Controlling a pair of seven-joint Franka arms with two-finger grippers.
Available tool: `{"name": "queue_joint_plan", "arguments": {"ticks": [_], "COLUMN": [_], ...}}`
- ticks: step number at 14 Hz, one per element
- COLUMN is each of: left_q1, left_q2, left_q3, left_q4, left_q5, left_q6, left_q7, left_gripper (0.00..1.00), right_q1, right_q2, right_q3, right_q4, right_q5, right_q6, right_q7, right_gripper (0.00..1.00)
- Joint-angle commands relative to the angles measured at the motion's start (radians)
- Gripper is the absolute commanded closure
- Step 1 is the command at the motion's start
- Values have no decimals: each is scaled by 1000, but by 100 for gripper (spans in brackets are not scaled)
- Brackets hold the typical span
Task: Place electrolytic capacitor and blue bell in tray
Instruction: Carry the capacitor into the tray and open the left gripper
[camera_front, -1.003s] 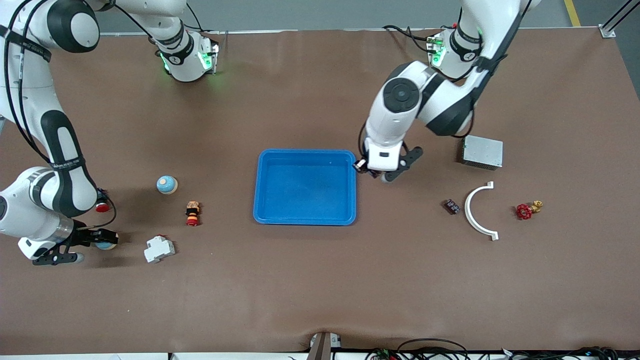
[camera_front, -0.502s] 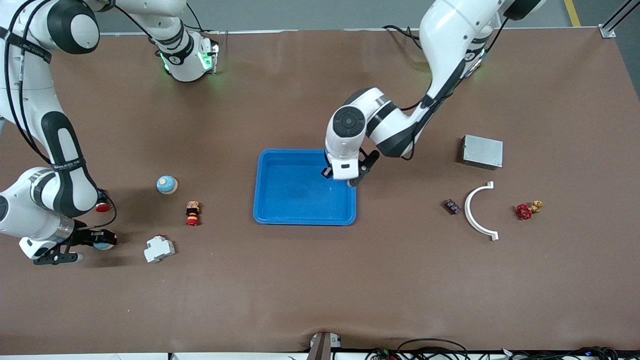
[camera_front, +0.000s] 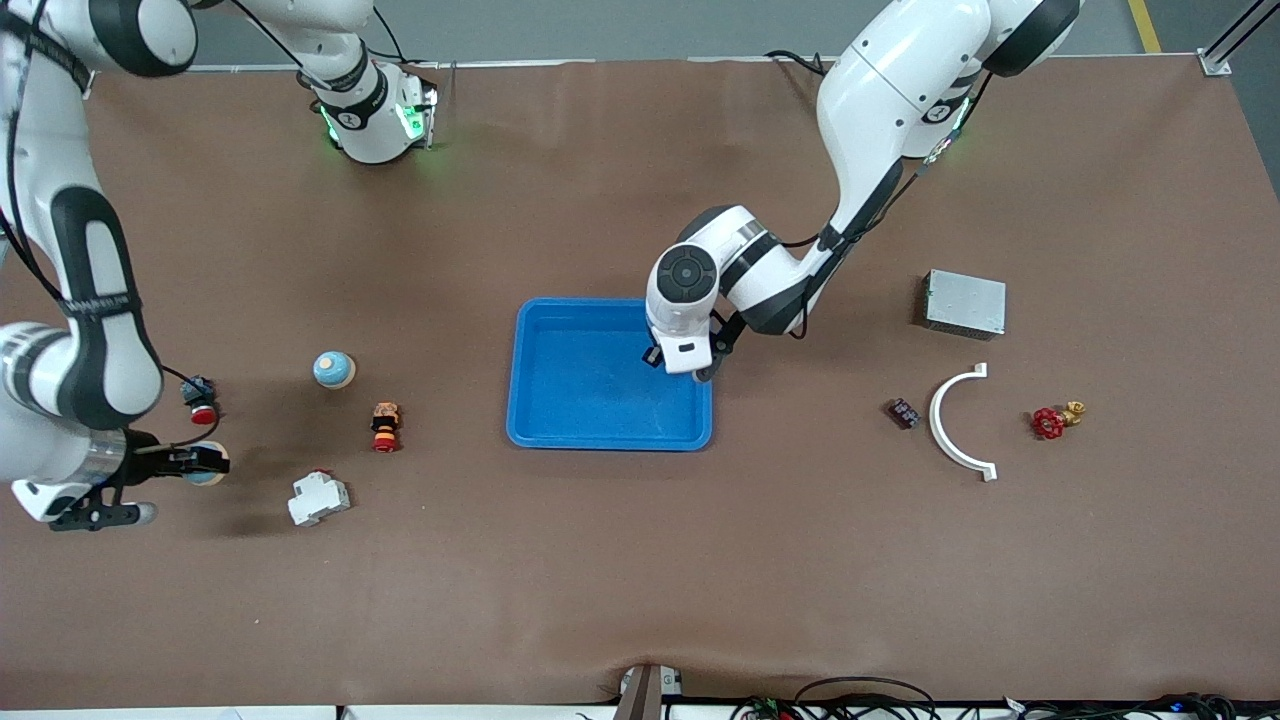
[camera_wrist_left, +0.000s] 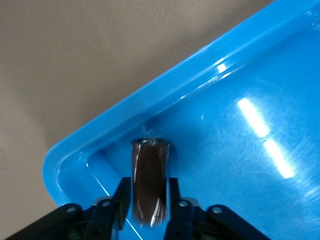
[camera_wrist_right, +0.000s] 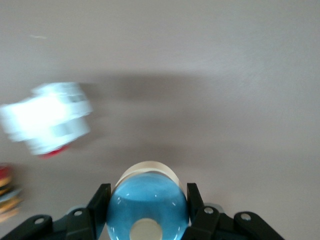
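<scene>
Your left claw (camera_wrist_left: 148, 212) has moved in over the blue tray (camera_front: 530, 400).
It is letting go of a dark cylindrical capacitor (camera_wrist_left: 149, 182); your right claw (camera_wrist_right: 147, 212) pinches the glossy blue bell (camera_wrist_right: 148, 206).

Brown table (camera_front: 600, 560), grey floor (camera_front: 620, 25)

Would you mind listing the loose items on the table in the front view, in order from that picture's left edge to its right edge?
Red push button → white block → blue-and-cream dome → orange-and-black part → blue tray → small dark component → grey metal box → white curved bracket → red valve.
</scene>
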Motion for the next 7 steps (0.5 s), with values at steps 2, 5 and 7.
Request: {"name": "queue_joint_plan", "arguments": {"ticks": [2, 5, 7], "left_q1": [34, 126, 188], "left_q2": [-23, -118, -190], "left_q3": [3, 1, 1], "left_q4": [64, 62, 53], "left_q5": [7, 22, 23], "left_q6": [-21, -92, -159], "left_q7": [-23, 7, 94], "left_gripper": [0, 0, 0], "right_q1": [146, 250, 336], "right_q2": [-211, -297, -368], "right_q3": [3, 1, 1], "right_q4": [-63, -155, -279], "right_q5": [65, 176, 176], "right_q6": [-177, -176, -61], "right_q7": [289, 450, 573], "right_gripper": [100, 100, 100]}}
